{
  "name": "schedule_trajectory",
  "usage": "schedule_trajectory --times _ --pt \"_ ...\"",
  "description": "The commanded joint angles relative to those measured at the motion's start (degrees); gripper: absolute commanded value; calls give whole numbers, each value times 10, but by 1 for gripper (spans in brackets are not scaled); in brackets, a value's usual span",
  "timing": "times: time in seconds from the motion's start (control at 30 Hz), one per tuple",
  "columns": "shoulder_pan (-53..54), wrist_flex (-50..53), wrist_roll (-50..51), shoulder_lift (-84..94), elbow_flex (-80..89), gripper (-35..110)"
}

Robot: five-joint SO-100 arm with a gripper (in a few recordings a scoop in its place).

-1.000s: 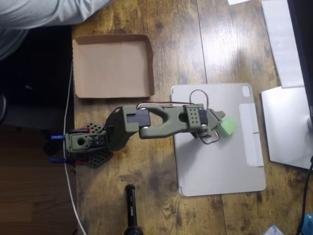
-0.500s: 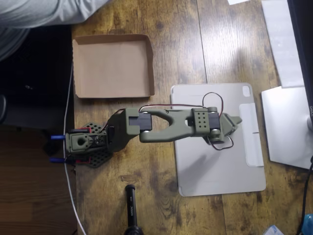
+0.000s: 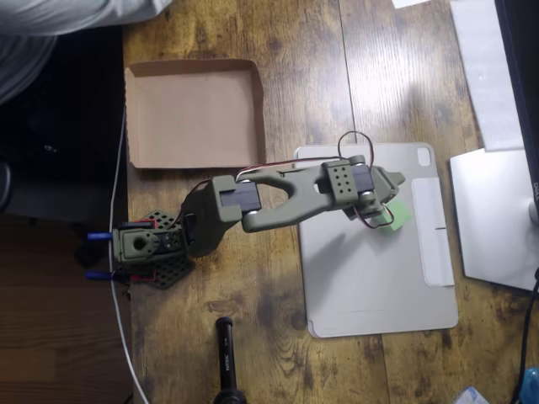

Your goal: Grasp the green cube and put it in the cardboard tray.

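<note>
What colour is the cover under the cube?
Light grey cover, under the green cube; overhead view shows it best.

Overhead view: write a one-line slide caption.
Olive-green arm's gripper over the green cube on the grey tablet cover; cardboard tray empty.

Dim, warm overhead picture, soft throughout and grainy. Pale glare across the wooden worktop (image 3: pixel 396 76) at upper right (brightest toward the white sheets). Soft arm shadow falling on the grey tablet cover (image 3: pixel 370 278). Left edge sunk in near-black.
</note>
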Motion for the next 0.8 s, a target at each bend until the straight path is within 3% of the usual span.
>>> schedule_trajectory --times 0.0,0.23,0.4,0.47,0.63,0.77 --pt "16 -40 -6 46 40 39" --pt "28 -177 -16 73 197 39" --pt "38 -185 -26 76 169 39" --pt "41 -165 -31 64 120 39" --pt "64 13 4 -79 -153 40" --pt "74 40 5 -112 -210 40"
